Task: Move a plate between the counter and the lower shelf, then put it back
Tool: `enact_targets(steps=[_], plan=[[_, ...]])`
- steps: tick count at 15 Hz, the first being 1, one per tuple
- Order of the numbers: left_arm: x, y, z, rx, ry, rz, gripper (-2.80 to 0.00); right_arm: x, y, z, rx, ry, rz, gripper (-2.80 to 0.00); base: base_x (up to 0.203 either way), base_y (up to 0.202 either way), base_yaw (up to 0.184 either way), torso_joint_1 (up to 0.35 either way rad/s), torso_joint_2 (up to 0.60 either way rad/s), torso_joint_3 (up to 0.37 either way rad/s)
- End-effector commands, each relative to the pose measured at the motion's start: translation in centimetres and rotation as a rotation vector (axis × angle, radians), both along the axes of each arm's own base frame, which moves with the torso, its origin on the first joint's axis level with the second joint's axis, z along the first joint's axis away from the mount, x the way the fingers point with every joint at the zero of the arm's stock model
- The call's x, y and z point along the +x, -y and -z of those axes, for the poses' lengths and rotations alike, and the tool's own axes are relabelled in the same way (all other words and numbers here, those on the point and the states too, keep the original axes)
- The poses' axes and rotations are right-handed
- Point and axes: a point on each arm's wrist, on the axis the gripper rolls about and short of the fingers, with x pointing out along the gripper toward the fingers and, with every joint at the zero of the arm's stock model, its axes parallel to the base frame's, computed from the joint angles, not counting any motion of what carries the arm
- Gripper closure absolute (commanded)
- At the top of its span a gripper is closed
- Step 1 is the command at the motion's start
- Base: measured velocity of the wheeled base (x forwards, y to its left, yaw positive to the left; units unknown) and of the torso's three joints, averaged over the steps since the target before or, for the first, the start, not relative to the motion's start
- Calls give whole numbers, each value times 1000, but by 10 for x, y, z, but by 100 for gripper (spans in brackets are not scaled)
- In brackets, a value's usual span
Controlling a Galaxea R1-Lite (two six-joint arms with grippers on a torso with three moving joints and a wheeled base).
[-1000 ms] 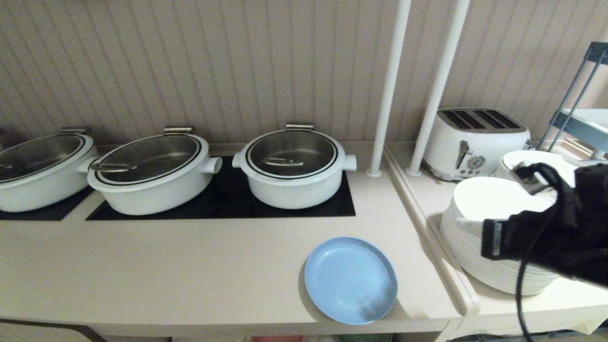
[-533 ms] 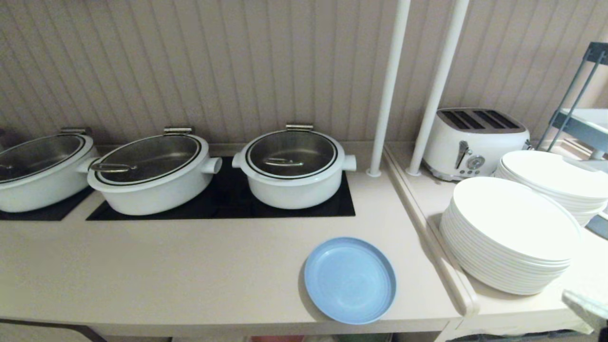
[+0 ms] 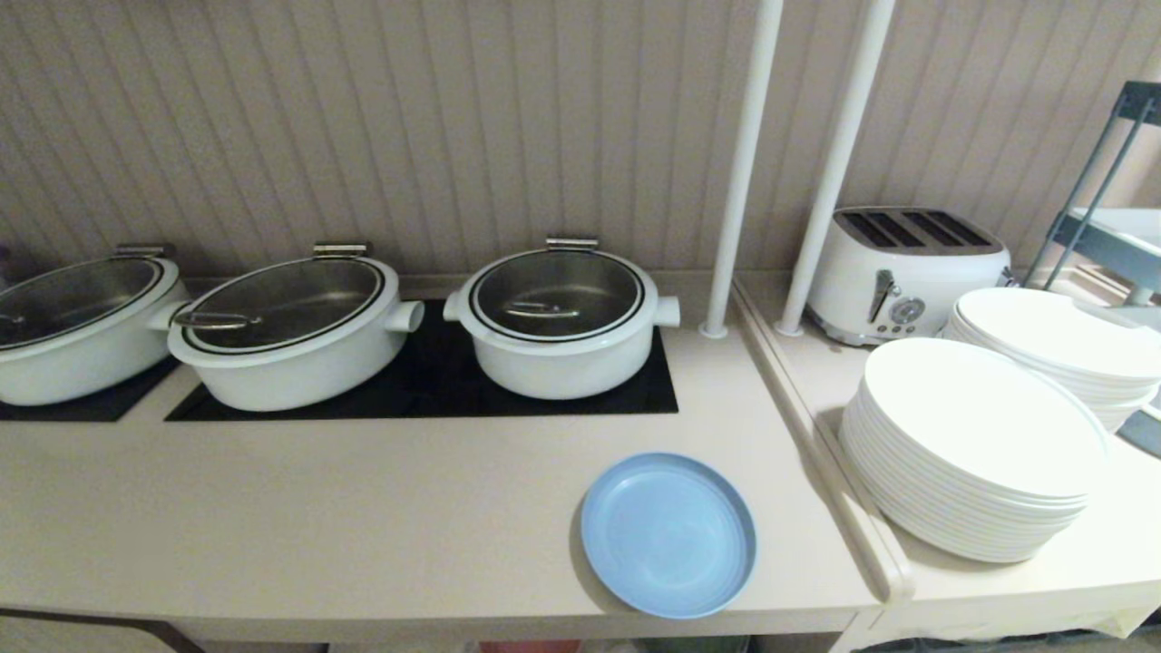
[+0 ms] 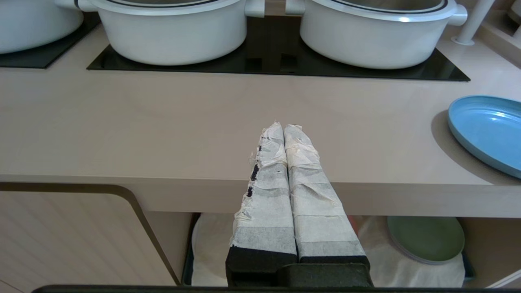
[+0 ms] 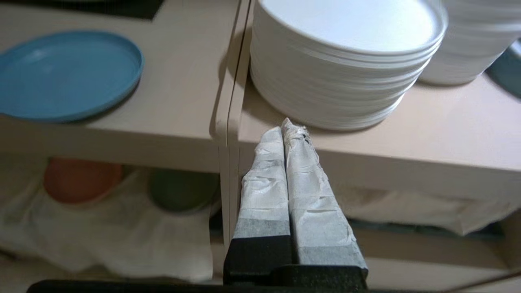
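Plate, light blue w/ a raised rim, lies flat on the table near the front edge, toward the right end, in front of the rightmost white pot. Nothing touches the plate. Three white pots w/ glass lids stand at the back on black hob panels.

Lower shelf sits under the table; its floor is covered w/ wrinkled white cloth. On the cloth lie a green plate and a pink plate, side by side, the green one more to the right.

Left gripper is in front of the table edge, approx. at table height, well apart from the blue plate, which is off to its right. Its two taped fingers are pressed together and have hold of nothing.

Right gripper is in front of the lower side top, just before the big stack of white dinner plates; I cannot tell if the tips touch anything. Its taped fingers are also fully closed, nothing between them. Neither arm shows in the head view.

On the side top also: a second stack of white plates behind the first, and a white toaster at the back. Two white poles rise between the table and the side top.
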Motion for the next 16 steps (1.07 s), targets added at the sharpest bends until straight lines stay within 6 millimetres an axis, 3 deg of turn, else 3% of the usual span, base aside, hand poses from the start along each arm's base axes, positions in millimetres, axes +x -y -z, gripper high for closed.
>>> enact_targets(steps=[1,16], plan=[[0,0,0,-1,1,-1,0,-11,0,5,0,127,1,0,0,0,0,0,0,0],[0,0,0,-1,1,-1,0,-11,0,6,35,125,4,0,0,0,0,0,0,0]])
